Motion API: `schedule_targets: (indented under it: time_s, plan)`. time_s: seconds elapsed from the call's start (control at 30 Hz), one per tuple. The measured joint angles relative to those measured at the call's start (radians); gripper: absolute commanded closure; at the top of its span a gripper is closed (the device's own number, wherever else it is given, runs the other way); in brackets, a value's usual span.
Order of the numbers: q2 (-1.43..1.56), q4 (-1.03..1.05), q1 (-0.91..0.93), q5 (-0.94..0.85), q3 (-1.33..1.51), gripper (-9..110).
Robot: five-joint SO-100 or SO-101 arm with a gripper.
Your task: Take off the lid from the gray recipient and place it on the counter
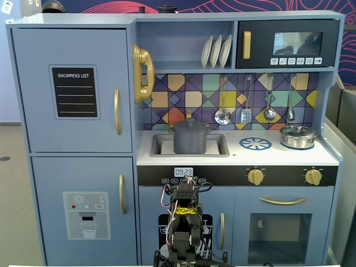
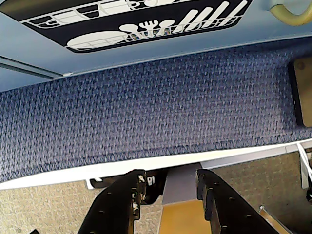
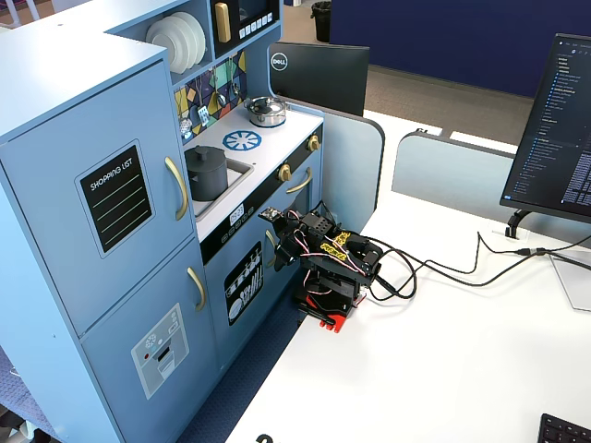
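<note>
The dark gray pot (image 1: 191, 142) stands in the sink basin (image 1: 161, 146) of the white counter (image 1: 272, 157). Its flat dark gray lid (image 1: 191, 126) with a small knob sits on it. Both show in the other fixed view too, pot (image 3: 205, 177) and lid (image 3: 204, 153). My arm (image 1: 183, 222) is folded low in front of the kitchen, well below the counter. My gripper (image 2: 168, 178) is open and empty, pointing down past the white table edge (image 2: 146, 165) at blue carpet (image 2: 146, 107). It shows in a fixed view (image 3: 281, 247) near the kitchen's lower door.
A shiny silver pot (image 1: 298, 137) with its own lid stands at the counter's right, beside the blue burner ring (image 1: 255, 143). Utensils (image 1: 246, 114) hang above the counter. The arm's base (image 3: 328, 305) sits on a white desk with cables (image 3: 443, 268) and a monitor (image 3: 554, 129).
</note>
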Motion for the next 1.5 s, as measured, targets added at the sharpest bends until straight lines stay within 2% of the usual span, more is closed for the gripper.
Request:
schedule_targets:
  time_s: [0.53,0.7,0.97,1.1,1.3,1.5]
  plan:
    - [-0.009,-0.002,0.02,0.048,-0.043,101]
    - [-0.163,0.012,-0.021,0.052,-0.336,101]
    - [-0.374,-0.081,-0.02,-0.064,-0.91,101]
    - [-0.414,-0.198,-0.021,-0.08,-1.02,101]
    - [-0.44,-0.426,-0.021,-0.091,-1.026,101]
    - [-0.494,-0.69,-0.026,-0.089,-0.951,90]
